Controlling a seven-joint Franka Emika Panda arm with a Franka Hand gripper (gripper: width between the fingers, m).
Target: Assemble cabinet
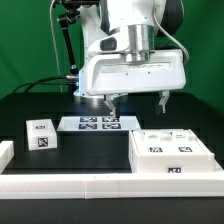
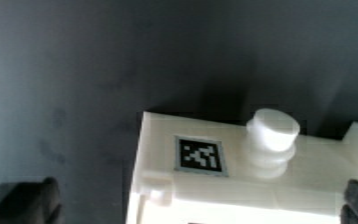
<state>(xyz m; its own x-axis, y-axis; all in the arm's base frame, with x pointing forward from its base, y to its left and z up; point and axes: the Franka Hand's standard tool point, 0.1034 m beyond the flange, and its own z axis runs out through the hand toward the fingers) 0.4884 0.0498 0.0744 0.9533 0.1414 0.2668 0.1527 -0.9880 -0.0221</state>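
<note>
The cabinet (image 1: 172,153) is the largest white box, with several square tags on top, at the exterior view's right front. A small white tagged block (image 1: 41,134) lies at the left. My gripper (image 1: 137,102) hangs open and empty above the table, just behind the cabinet. In the wrist view my gripper (image 2: 188,205) is open, with dark fingertips (image 2: 19,200) at both lower corners. A white tagged corner (image 2: 199,155) with a short round peg (image 2: 274,135) lies beneath, between the fingers and not touched.
The marker board (image 1: 97,123) lies flat in the middle, under the gripper's finger on the exterior view's left. A long low white rail (image 1: 100,185) runs along the front edge. A white piece (image 1: 5,152) shows at the left edge. The table is black.
</note>
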